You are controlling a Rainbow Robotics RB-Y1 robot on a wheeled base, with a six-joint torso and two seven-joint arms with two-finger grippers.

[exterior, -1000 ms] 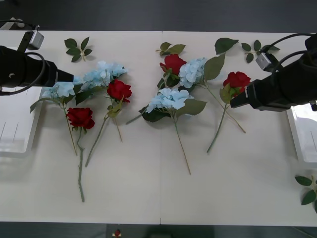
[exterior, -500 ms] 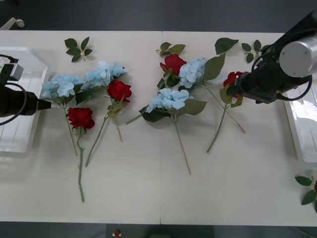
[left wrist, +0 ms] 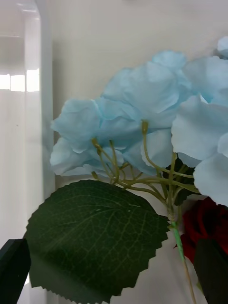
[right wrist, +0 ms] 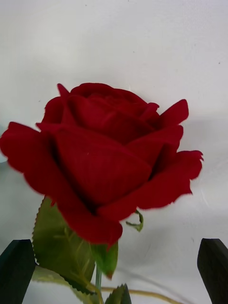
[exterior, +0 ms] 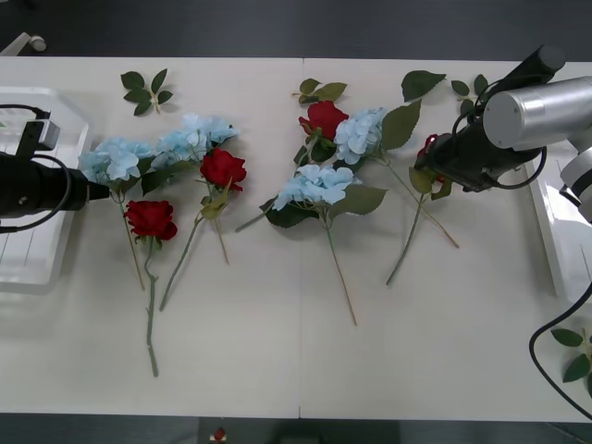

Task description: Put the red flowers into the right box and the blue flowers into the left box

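Near edge of white table (exterior: 277,370): bare surface; a leaf sprig (exterior: 575,353) at the near right corner, beside a black cable.

Mid table, left group: red flower (exterior: 151,219) and second red flower (exterior: 222,169), stems trailing toward the near edge; blue flowers (exterior: 116,159) just beside the left box (exterior: 32,268), a further blue cluster (exterior: 194,137) touching them.

Mid table, centre group: blue flower (exterior: 314,185) over dark leaves, another blue head (exterior: 359,134) behind it, red flower (exterior: 324,118) touching that head.

Right side: red flower (exterior: 428,153) lying on the table, bloom partly hidden behind the right arm; right box (exterior: 555,250) at the table's right edge.

Left gripper (exterior: 92,192): low over the left box rim, at the leftmost blue flowers; black fingers (left wrist: 14,270) spread apart at either side of a large green leaf (left wrist: 95,237), nothing clamped (contact with leaf not discernible).

Right gripper (exterior: 427,168): directly at the right-hand red bloom (right wrist: 104,156); black fingers (right wrist: 213,266) wide apart, flanking the stem region, holding nothing.

Far edge: loose leaf sprigs (exterior: 146,91), (exterior: 319,91), (exterior: 472,91).
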